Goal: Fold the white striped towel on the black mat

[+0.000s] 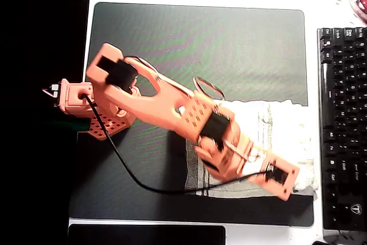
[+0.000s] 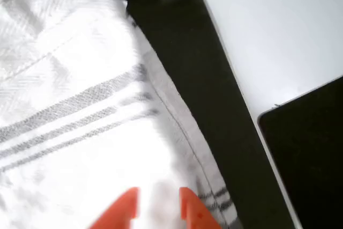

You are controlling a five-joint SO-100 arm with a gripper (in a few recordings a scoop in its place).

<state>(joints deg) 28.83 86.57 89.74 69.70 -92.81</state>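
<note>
The towel [image 2: 80,79] is soft woven cloth with a fine herringbone texture, matt, with flat-woven grey stripes and a stitched hem. The mat [image 1: 229,44] looks like matt fabric with a faint woven sheen. The counter [image 2: 278,36] is smooth and white, slightly glossy. The end effector [image 2: 156,207] and arm [image 1: 166,107] are matt orange plastic. The keyboard [image 1: 343,124] is black plastic.
</note>
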